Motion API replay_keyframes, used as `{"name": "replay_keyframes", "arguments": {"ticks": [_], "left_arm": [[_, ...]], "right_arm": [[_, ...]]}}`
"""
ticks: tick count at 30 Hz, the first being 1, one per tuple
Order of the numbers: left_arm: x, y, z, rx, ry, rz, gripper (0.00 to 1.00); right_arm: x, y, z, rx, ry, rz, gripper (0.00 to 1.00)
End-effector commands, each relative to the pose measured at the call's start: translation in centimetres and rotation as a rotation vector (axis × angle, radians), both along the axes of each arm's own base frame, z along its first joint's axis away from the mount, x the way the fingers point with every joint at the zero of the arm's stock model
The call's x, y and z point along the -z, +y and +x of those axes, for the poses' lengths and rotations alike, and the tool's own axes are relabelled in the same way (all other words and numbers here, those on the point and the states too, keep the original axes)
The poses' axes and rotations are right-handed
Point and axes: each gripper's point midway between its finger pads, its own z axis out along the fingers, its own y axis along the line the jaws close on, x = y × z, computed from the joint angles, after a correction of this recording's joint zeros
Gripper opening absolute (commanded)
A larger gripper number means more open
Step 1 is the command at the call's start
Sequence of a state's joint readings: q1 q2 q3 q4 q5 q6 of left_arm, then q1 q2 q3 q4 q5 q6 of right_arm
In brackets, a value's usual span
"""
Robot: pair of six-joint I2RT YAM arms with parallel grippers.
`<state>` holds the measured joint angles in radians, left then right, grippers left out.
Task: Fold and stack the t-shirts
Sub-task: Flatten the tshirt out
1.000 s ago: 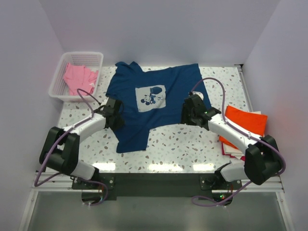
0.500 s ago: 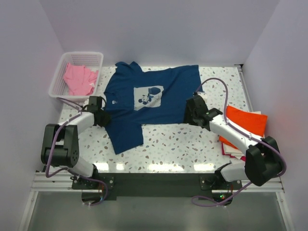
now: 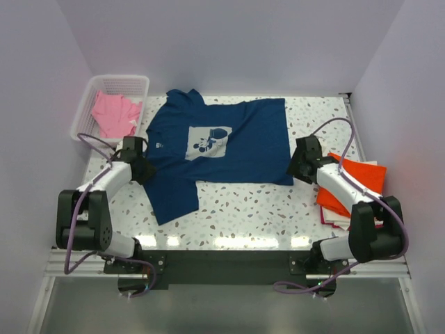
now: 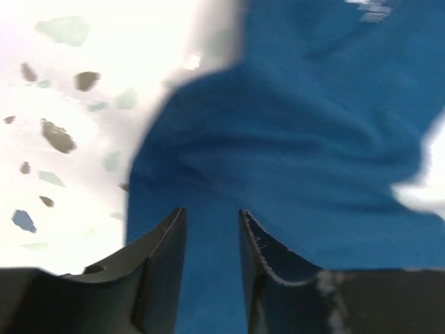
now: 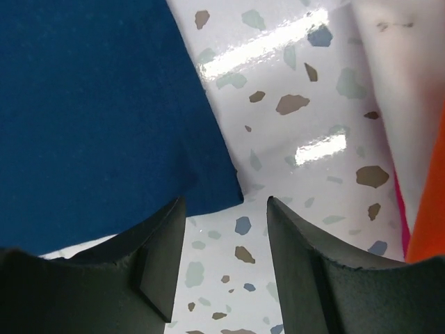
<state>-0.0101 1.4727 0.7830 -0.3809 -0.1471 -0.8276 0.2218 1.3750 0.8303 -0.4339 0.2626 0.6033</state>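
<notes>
One navy t-shirt point(image 3: 229, 149) lies spread on the table point(image 3: 250, 202), long axis left to right: collar toward the left edge, hem toward the right. Left gripper point(image 3: 144, 165) sits at the collar side, jaws partly parted over cloth, no grip visible. Right gripper point(image 3: 300, 158), half open and empty, hovers just beyond the hem corner.

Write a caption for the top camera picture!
Navy t-shirt lies spread between left gripper and right gripper on speckled table.
</notes>
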Motion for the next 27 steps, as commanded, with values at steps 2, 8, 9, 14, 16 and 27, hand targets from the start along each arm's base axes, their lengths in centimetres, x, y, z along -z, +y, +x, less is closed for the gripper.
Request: {"name": "replay_keyframes", "arguments": {"ticks": [2, 8, 9, 14, 16, 27], "left_arm": [[-6.9, -2.5, 1.5, 0.160, -0.180, 0.027, 0.43], [-6.2, -6.1, -3.3, 0.201, -0.185, 0.005, 0.44], [-6.2, -6.3, -4.0, 0.165, -0.199, -0.023, 0.45], [-2.5, -6.1, -8.4, 0.105, -0.151, -0.040, 0.47], [-2.0, -6.1, -9.3, 0.089, -0.142, -0.045, 0.47], [-1.5, -5.3, -12.9, 0.008, -0.024, 0.053, 0.50]], "right_arm": [[1.7, 1.4, 0.3, -0.007, 0.009, 0.077, 0.53], [4.1, 1.9, -0.4, 0.019, 0.049, 0.116, 0.49], [4.3, 1.9, -0.4, 0.025, 0.045, 0.119, 0.48], [5.1, 1.5, -0.4, 0.049, 0.051, 0.107, 0.47], [5.2, 1.3, -0.1, 0.055, 0.047, 0.097, 0.45], [3.9, 0.4, -0.1, 0.068, 0.014, 0.077, 0.00]]}}
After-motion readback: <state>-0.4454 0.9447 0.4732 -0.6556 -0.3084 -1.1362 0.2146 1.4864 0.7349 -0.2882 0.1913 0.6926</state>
